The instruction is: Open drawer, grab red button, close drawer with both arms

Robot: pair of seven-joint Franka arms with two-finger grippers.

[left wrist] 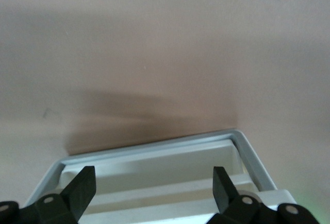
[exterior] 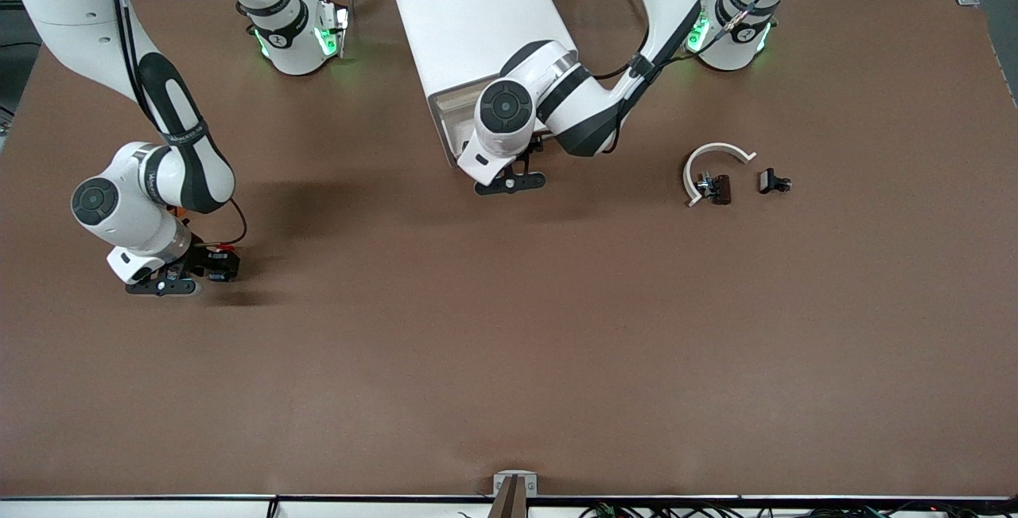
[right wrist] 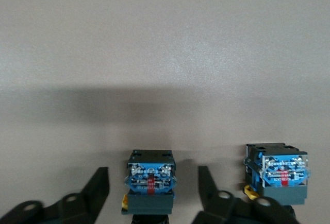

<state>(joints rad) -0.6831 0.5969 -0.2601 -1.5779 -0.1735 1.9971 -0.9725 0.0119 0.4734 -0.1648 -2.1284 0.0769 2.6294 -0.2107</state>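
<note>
Left gripper point(left wrist: 152, 189) spread wide at drawer point(left wrist: 154, 170); interior partly hidden. Right gripper point(right wrist: 153, 193) wide around button point(right wrist: 150, 182), cap hidden.

In the upper middle of the front view, the left arm point(exterior: 509, 116) covers part of the front of the white cabinet point(exterior: 469, 9), so you can see only partly into its drawer point(left wrist: 154, 154); in the left wrist view that drawer is cut off at the frame's edge. In the right wrist view, two blue switch blocks point(right wrist: 150, 180) show only their rear faces, one between the spread fingers of the right gripper point(right wrist: 152, 188), with caps hidden apart from slivers of yellow. Toward the left arm's end, two small dark parts point(exterior: 720, 188) beside a white curved piece point(exterior: 716, 153) are too small to identify.
</note>
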